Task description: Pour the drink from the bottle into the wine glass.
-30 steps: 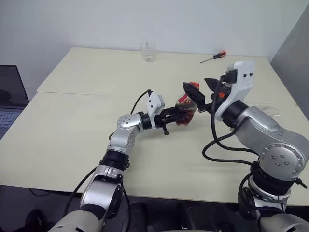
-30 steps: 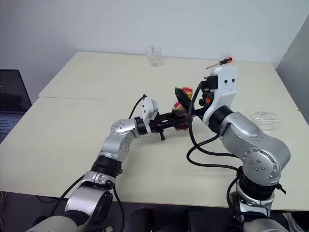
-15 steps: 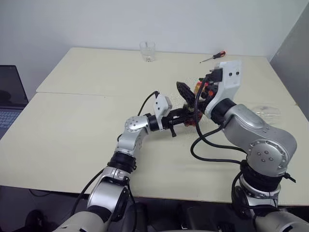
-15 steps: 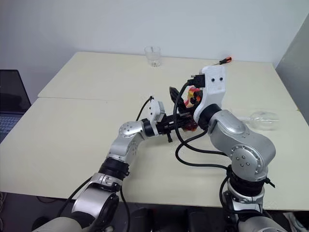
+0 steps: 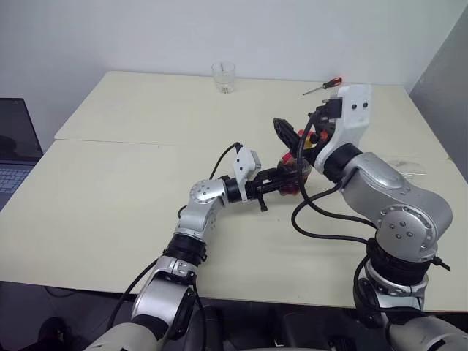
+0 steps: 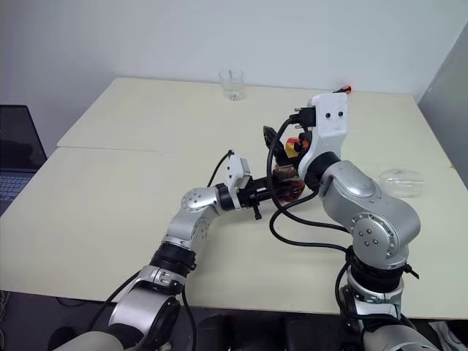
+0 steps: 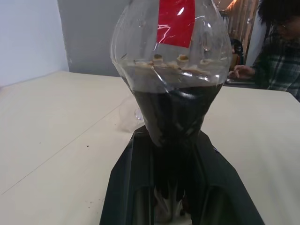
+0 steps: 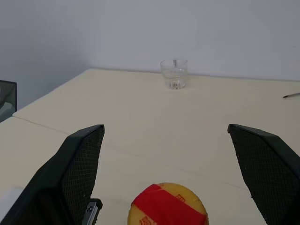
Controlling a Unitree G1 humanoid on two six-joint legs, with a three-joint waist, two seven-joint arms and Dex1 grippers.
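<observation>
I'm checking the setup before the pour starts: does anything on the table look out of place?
Yes. The wine glass appears to lie on its side on the table, at the robot's right, so it cannot take a pour yet. The bottle stands upright in the left gripper, and no spill shows.

Two pale cream tables (image 5: pixel 110 190) are set edge to edge, a thin seam being seen between them. A plain white wall (image 5: pixel 219 29) is seen behind the far table, and a grey panel (image 5: pixel 446 88) is placed at the right corner. An open laptop (image 5: pixel 13 150) is seen past the left edge of the tables. Dark floor (image 5: pixel 29 307) is seen below the near edge. Even, soft light is cast, with faint shadows.
</observation>
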